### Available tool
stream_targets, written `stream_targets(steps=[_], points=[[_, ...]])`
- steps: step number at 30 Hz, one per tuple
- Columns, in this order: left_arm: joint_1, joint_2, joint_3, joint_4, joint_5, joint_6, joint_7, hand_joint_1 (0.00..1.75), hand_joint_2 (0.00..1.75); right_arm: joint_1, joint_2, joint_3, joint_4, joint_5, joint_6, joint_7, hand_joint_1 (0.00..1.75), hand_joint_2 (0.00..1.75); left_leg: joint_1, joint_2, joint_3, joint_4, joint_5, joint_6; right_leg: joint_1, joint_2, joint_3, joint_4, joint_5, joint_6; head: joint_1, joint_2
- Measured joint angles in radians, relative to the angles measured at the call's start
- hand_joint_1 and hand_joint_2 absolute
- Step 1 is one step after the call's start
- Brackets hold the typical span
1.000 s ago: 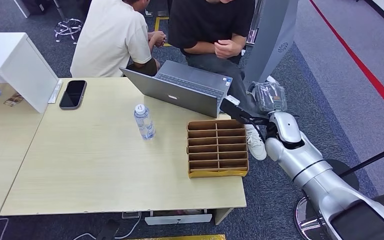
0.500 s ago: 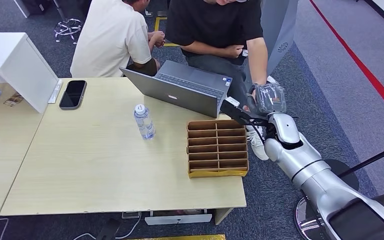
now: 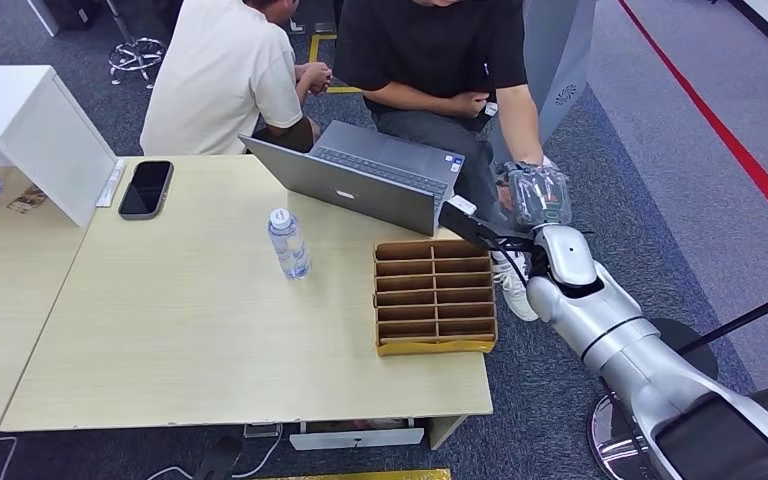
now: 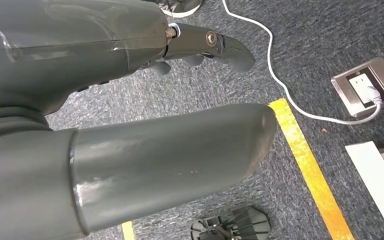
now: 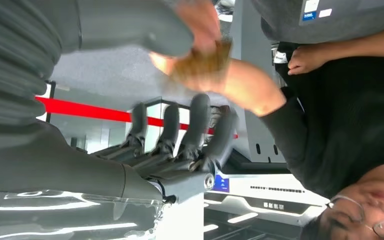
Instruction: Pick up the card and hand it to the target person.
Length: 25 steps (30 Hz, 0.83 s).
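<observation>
The card (image 5: 202,62) shows in the right wrist view as a blurred brown patch, caught between the thick thumb (image 5: 130,25) of the right hand (image 5: 170,95) and the reaching hand of the person in black (image 5: 215,75). That person's fingers lie on the card as well, so robot and person both touch it; the blur hides how firmly either one holds it. The right hand's darker fingers (image 5: 195,130) stand side by side across from the thumb, a little apart from the card.

In the head view the right hand (image 3: 537,195) is raised past the far right corner of the bench (image 3: 190,340), with the person's forearm (image 3: 520,120) coming down to meet it. Just beside the hand, on the bench side, sits a brown divided tray (image 3: 435,297), and beyond the tray stands an open laptop (image 3: 360,178). Farther from the hand are a water bottle (image 3: 287,243), near the middle of the bench, and a black phone (image 3: 146,187) toward the far left edge. A white box (image 3: 30,130) stands at the left end. A second person in a pale shirt (image 3: 220,75) sits behind the laptop, next to the person in black.

The left hand (image 4: 200,47) hangs over grey carpet, its fingers slightly curled and apart with nothing in them. Near it on the floor are a yellow tape line (image 4: 305,165), a white cable (image 4: 280,85) and a floor socket (image 4: 362,85).
</observation>
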Motion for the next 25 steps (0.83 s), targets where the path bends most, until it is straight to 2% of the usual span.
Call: stream_targets(steps=[10, 14, 19, 21, 25], points=[[0.0, 0.0, 0.0, 0.0, 0.0, 0.0, 0.0, 0.0, 0.0, 0.0, 0.0, 0.01, 0.013, 0.011, -0.013, 0.024, 0.0, 1.75, 0.0, 0.0, 0.0, 0.0, 0.0, 0.0, 0.0, 0.0, 0.0, 0.0, 0.0, 0.0, 0.0, 0.0], [0.001, 0.0, 0.0, 0.0, 0.004, 0.0, 0.0, 0.0, 0.0, 0.001, 0.0, 0.009, 0.013, 0.04, -0.088, 0.037, 0.0, 1.75, 0.0, 0.0, 0.0, 0.0, 0.0, 0.0, 0.0, 0.0, 0.0, 0.0, 0.0, 0.0, 0.0, 0.0], [0.004, -0.001, 0.0, 0.0, 0.012, 0.003, -0.004, 0.0, 0.0, 0.022, 0.0, -0.01, -0.007, 0.117, -0.247, 0.058, 0.0, 1.75, 0.0, 0.0, 0.0, 0.0, 0.0, 0.0, 0.0, 0.0, 0.0, 0.0, 0.0, 0.0, 0.0, 0.0], [0.005, -0.002, 0.0, 0.0, 0.017, 0.005, -0.006, 0.0, 0.0, 0.043, 0.001, -0.033, -0.032, 0.158, -0.281, 0.036, 0.0, 1.75, 0.0, 0.0, 0.0, 0.0, 0.0, 0.0, 0.0, 0.0, 0.0, 0.0, 0.0, 0.0, 0.0, 0.0], [0.012, -0.004, 0.0, 0.0, 0.026, 0.011, -0.015, 0.0, 0.0, 0.13, 0.035, -0.141, -0.12, 0.197, -0.292, -0.128, 0.0, 1.75, 0.0, -0.001, 0.0, 0.0, 0.0, 0.0, 0.0, -0.001, 0.0, 0.0, 0.0, 0.0, 0.0, 0.0]])
